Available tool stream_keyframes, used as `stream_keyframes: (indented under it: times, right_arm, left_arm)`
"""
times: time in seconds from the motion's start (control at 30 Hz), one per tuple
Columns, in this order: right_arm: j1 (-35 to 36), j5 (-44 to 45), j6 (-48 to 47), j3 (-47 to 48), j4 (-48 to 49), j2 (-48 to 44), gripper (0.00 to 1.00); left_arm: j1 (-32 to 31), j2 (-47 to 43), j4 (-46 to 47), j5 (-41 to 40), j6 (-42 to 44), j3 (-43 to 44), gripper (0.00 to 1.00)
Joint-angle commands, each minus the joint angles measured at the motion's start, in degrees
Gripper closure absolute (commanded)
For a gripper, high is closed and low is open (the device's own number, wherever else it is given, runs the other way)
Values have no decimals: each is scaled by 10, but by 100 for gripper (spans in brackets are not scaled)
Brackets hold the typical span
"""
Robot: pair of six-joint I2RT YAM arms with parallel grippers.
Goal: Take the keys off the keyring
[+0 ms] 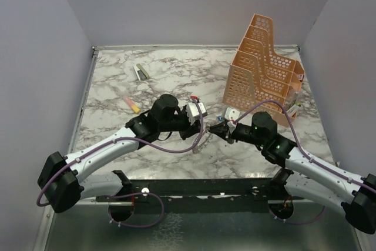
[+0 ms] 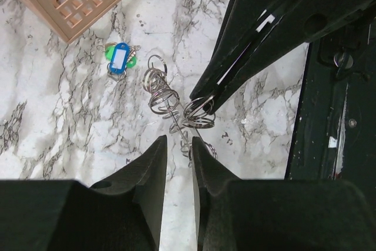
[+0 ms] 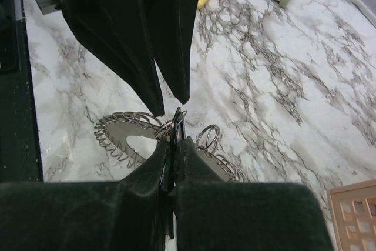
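Note:
The keyring (image 3: 113, 129) is a flat dark-grey ring rimmed with small silvery loop-like keys (image 3: 208, 138). It is held up well clear of the marble, between the two arms. My right gripper (image 3: 174, 142) is shut on the ring's edge, and its black fingers reach in from the upper right (image 2: 202, 105) in the left wrist view. My left gripper (image 2: 179, 140) faces it with a narrow gap between its jaws. Its tips (image 3: 170, 105) hover just over the ring's top edge, gripping nothing. In the left wrist view the keys (image 2: 163, 95) bunch like a coil. Seen from above, both grippers (image 1: 202, 123) (image 1: 213, 129) meet at mid-table.
An orange mesh file organiser (image 1: 264, 69) stands at the back right. A blue and green tag (image 2: 119, 58) lies on the marble beside the keys. A small stapler-like object (image 1: 140, 73) and an orange-yellow marker (image 1: 133, 105) lie at the back left. The black table edge (image 2: 335, 116) runs close by.

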Motion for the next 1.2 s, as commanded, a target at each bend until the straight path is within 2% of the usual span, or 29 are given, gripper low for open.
stream_keyframes:
  times: [0.0, 0.3, 0.9, 0.97, 1.17]
  right_arm:
    - [4, -45, -12, 31, -12, -12, 100]
    - [4, -74, -11, 37, -18, -19, 100]
    - [4, -101, 1, 37, 16, -16, 100]
    - [4, -100, 2, 36, 19, -17, 100]
    - [4, -62, 5, 22, 26, -39, 100]
  left_arm:
    - [10, -14, 8, 37, 24, -16, 76]
    - [15, -29, 21, 96, 39, -28, 71]
    - [14, -8, 33, 184, 33, -24, 68]
    - [15, -5, 33, 188, 33, -23, 70]
    - [14, -4, 24, 191, 37, -21, 83]
